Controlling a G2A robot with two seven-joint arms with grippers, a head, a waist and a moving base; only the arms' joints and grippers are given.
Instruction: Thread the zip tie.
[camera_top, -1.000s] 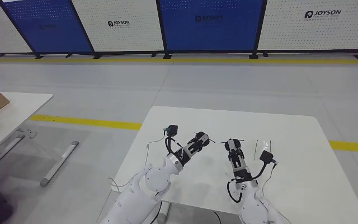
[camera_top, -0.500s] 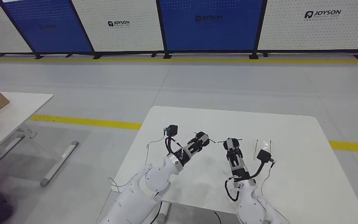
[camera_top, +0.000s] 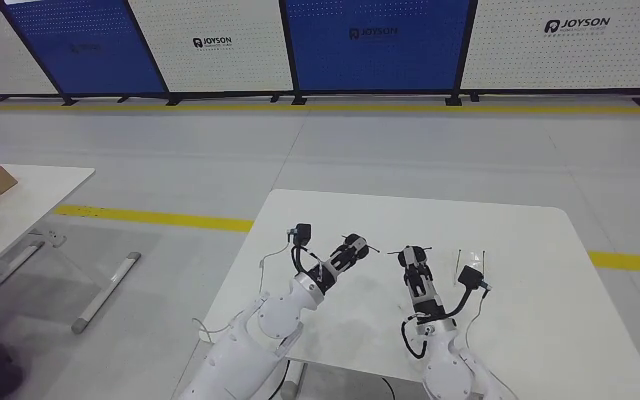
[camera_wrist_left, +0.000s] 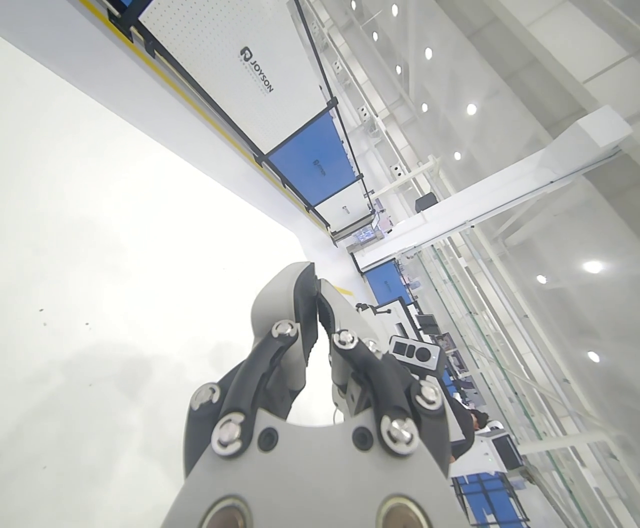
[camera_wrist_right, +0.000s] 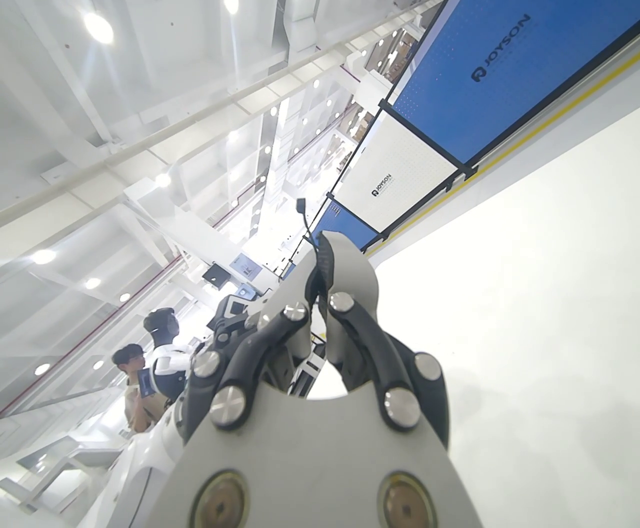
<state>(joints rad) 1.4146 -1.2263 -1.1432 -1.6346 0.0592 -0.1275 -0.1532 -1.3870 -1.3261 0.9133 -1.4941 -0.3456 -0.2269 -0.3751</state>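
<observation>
A thin black zip tie (camera_wrist_right: 302, 205) sticks out past the fingertips of my right gripper (camera_wrist_right: 322, 246), which is shut on its strap, with the small square head at the free end. In the top view the right gripper (camera_top: 410, 257) hangs over the middle of the white table (camera_top: 520, 330), tips pointing away from the robot. My left gripper (camera_wrist_left: 316, 299) is shut, pads pressed together, with a thin dark strip between them. From above, the left gripper (camera_top: 355, 243) sits a short way to the left of the right one, angled toward it.
Two thin dark strips (camera_top: 459, 260) (camera_top: 484, 258) lie on the table just right of the right gripper. Bare tabletop stretches beyond both grippers to the far edge (camera_top: 420, 198). A second white table (camera_top: 35, 190) stands apart at the far left.
Both grippers have drifted slightly to the left over the table. Both stay shut.
</observation>
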